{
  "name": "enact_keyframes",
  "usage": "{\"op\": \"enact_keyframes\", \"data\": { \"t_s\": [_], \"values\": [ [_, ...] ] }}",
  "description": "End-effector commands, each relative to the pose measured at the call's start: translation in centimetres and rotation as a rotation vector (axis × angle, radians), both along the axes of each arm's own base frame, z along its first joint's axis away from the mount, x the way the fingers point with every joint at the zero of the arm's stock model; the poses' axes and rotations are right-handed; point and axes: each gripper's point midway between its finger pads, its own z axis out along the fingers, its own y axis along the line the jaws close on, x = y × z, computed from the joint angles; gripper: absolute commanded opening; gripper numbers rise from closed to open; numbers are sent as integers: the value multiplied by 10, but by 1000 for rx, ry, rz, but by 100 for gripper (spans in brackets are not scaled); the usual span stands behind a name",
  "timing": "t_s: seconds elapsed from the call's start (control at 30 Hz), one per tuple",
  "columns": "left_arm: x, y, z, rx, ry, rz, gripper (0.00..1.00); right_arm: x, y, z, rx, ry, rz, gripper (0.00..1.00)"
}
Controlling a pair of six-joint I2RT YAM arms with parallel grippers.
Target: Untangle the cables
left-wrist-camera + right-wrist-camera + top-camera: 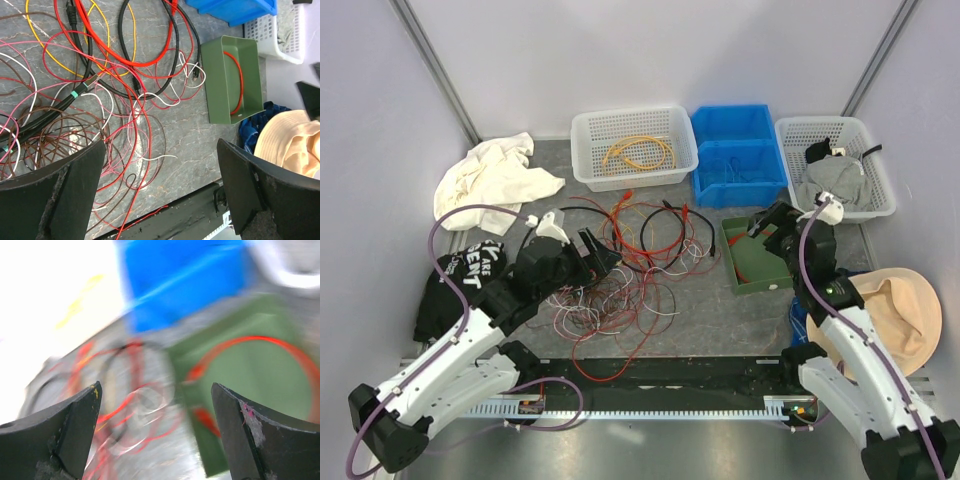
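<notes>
Tangled thin red, black, white and pink cables [635, 265] lay below the left gripper [160, 150] — jaws wide, empty; right gripper [155, 390] likewise wide-jawed, empty, beside rectangular green plastic tray [212, 85]

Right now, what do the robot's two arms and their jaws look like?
Both the left arm and right arm have white link shells, black joints and black bases. A mauve hose runs along each. The jaws are broad, matte black wedges with scuffed grey edges; the right pair carries yellow and pink flecks.
</notes>
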Motion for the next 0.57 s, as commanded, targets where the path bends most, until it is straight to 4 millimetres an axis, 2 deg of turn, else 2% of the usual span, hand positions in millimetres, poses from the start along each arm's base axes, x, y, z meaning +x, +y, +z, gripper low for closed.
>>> {"op": "enact_keyframes", "data": {
  "t_s": [0.0, 0.07, 0.1, 0.2, 0.27, 0.3, 0.4, 0.53],
  "values": [
    [8, 2, 8, 30, -48, 5, 100, -18, 75, 41, 16, -150, 344, 98],
    [10, 5, -3, 67, -23, 14, 100, -27, 95, 43, -63, -144, 452, 98],
    [11, 7, -6, 83, -16, 22, 100, -35, 114, 36, -96, -123, 516, 98],
    [12, 5, -19, 121, 26, 13, 100, -49, 132, 19, -207, -85, 552, 98],
    [13, 3, -20, 127, 39, 7, 99, -58, 143, 8, -270, -77, 598, 98],
    [13, 1, -24, 132, 55, 2, 100, -56, 144, -2, -309, -45, 591, 98],
    [14, -2, -28, 147, 65, -13, 99, -56, 145, -11, -389, -3, 595, 98],
    [15, -2, -27, 165, 54, -31, 99, -57, 147, 0, -387, -51, 597, 98]
  ]
}}
